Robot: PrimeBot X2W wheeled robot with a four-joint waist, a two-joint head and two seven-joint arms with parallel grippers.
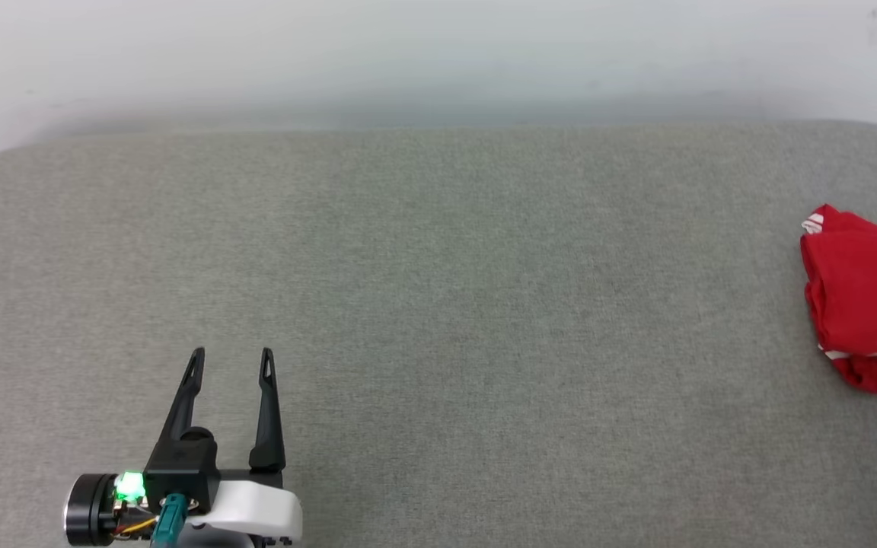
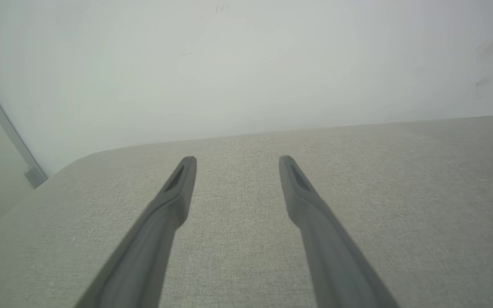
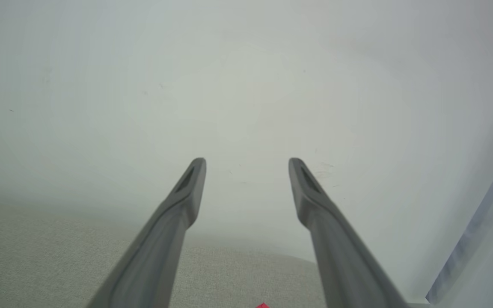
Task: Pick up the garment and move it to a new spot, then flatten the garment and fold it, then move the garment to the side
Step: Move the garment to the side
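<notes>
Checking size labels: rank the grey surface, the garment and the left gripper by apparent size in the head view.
1. grey surface: largest by far.
2-3. garment and left gripper: alike; the gripper is nearer the camera, the garment cut off at the edge, so unranked.

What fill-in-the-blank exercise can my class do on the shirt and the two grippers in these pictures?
1. The garment lies folded on the grey padded surface at the far ____ edge of the head view.
2. Its main colour is ____.
3. The left gripper stands with its jaws ____, nothing between them.
4. The right gripper, jaws apart, points at a pale ____.
Missing words: right; red; open; wall.
</notes>
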